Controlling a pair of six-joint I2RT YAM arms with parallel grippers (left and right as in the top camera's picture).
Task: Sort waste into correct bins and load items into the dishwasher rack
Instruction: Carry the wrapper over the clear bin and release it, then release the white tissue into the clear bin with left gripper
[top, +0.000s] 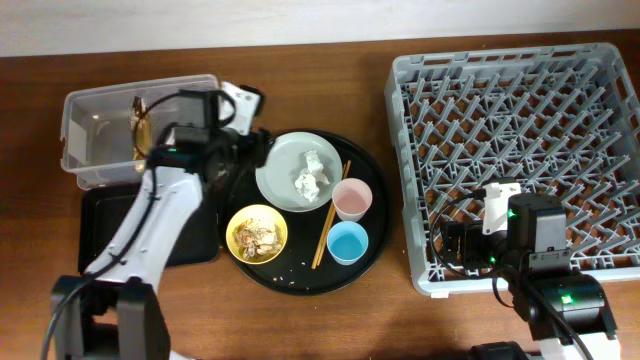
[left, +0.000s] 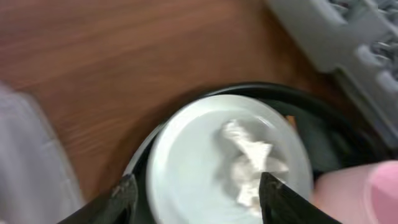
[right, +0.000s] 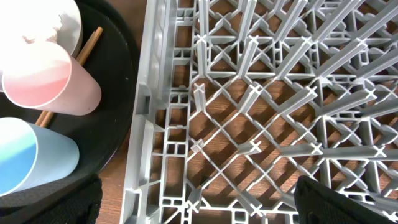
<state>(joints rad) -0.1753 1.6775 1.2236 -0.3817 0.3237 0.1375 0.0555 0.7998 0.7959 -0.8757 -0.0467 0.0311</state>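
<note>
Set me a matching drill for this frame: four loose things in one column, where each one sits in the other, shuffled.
Things:
1. crumpled tissue
2. foil wrapper
3. food scraps
4. chopsticks

Places:
A. in the yellow bowl
B. straight on the round black tray
C. in the clear tub
D. on the grey-green plate

Pairs: 1-D, 2-C, 3-A, 4-B

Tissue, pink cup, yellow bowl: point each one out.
tissue (top: 311, 178), overhead view, middle of the crumpled wad
pink cup (top: 352, 199), overhead view, inside of its open mouth
yellow bowl (top: 234, 228), overhead view, bare inner wall at its left side
</note>
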